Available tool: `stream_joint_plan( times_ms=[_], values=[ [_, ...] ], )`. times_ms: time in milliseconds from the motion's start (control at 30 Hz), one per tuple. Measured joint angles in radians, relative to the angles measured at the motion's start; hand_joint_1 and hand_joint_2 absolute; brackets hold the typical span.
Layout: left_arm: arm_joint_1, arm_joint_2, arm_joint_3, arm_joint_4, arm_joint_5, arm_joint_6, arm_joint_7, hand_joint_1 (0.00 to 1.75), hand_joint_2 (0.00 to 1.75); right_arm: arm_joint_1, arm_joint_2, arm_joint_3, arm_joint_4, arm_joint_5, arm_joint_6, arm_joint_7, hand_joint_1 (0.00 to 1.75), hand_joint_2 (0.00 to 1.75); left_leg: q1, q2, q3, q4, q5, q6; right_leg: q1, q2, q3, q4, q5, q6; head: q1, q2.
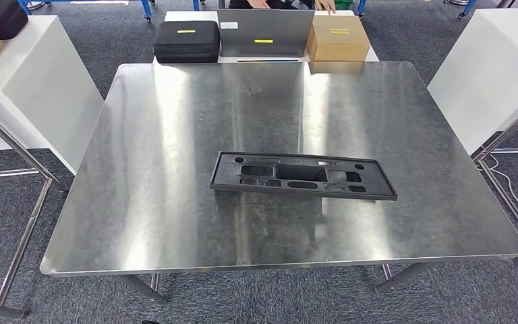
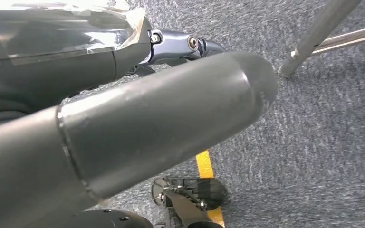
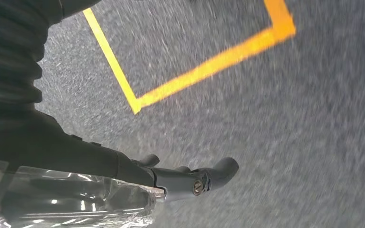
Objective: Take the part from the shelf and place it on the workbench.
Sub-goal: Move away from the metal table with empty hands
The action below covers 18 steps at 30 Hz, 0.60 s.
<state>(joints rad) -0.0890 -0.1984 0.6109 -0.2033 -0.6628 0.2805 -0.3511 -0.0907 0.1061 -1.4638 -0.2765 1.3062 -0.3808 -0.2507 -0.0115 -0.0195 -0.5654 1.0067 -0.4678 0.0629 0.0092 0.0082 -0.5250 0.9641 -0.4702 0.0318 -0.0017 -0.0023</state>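
The black part [image 1: 303, 175] is lying flat near the middle of the steel surface [image 1: 175, 169], well apart from both hands. The left hand [image 2: 138, 118] and right hand [image 3: 190, 178] are hanging over grey carpet, fingers loosely extended and released, holding nothing.

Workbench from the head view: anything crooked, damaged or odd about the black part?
Only a slight skew. The black part lies flat near the middle of the steel workbench, turned a little off the table's edges, its right end nearer the robot. No visible damage, nothing spilled. Both hands hang by the carpet, left hand and right hand, holding nothing.
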Motion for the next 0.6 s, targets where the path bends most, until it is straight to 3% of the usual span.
stream_joint_plan(
  times_ms=[300,400,467,533,567,600],
  values=[
    [0.008,0.012,-0.010,0.000,0.002,-0.011,0.015,0.00,0.00,-0.012,0.009,0.035,0.044,0.028,0.020,0.016,0.00,1.75,-0.007,0.000,-0.001,0.003,-0.004,0.008,-0.011,0.000,0.003,-0.002,0.001,0.003,0.000,0.000],
    [0.012,0.018,-0.010,0.000,0.002,-0.023,0.012,0.00,0.00,-0.012,0.011,0.041,0.048,0.028,0.020,0.025,0.00,1.75,-0.002,0.002,0.005,-0.009,0.002,0.019,-0.012,-0.001,-0.004,0.015,-0.010,0.009,0.000,0.000],
    [0.013,0.023,-0.010,0.000,0.003,-0.027,0.011,0.00,0.00,-0.013,0.012,0.042,0.049,0.024,0.019,0.029,0.00,1.75,0.005,0.006,0.010,-0.017,0.007,0.027,-0.013,-0.002,-0.047,0.106,-0.055,0.005,0.002,0.000],
    [0.015,0.026,-0.010,0.000,0.003,-0.027,0.008,0.00,0.00,-0.012,0.013,0.042,0.051,0.020,0.019,0.033,0.00,1.75,0.004,0.007,0.010,-0.018,0.006,0.028,-0.017,-0.003,-0.122,0.253,-0.114,0.000,0.003,0.000],
    [0.017,0.027,-0.010,0.000,0.003,-0.026,0.006,0.00,0.00,-0.012,0.013,0.042,0.051,0.018,0.019,0.033,0.00,1.75,0.004,0.008,0.010,-0.017,0.006,0.028,-0.019,-0.003,-0.148,0.303,-0.129,0.002,0.002,0.000],
    [0.019,0.028,-0.010,0.000,0.003,-0.026,0.006,0.00,0.00,-0.011,0.013,0.042,0.052,0.017,0.018,0.034,0.00,1.75,0.004,0.008,0.010,-0.017,0.005,0.027,-0.020,-0.003,-0.155,0.316,-0.127,0.008,0.002,0.000]
  ],
)
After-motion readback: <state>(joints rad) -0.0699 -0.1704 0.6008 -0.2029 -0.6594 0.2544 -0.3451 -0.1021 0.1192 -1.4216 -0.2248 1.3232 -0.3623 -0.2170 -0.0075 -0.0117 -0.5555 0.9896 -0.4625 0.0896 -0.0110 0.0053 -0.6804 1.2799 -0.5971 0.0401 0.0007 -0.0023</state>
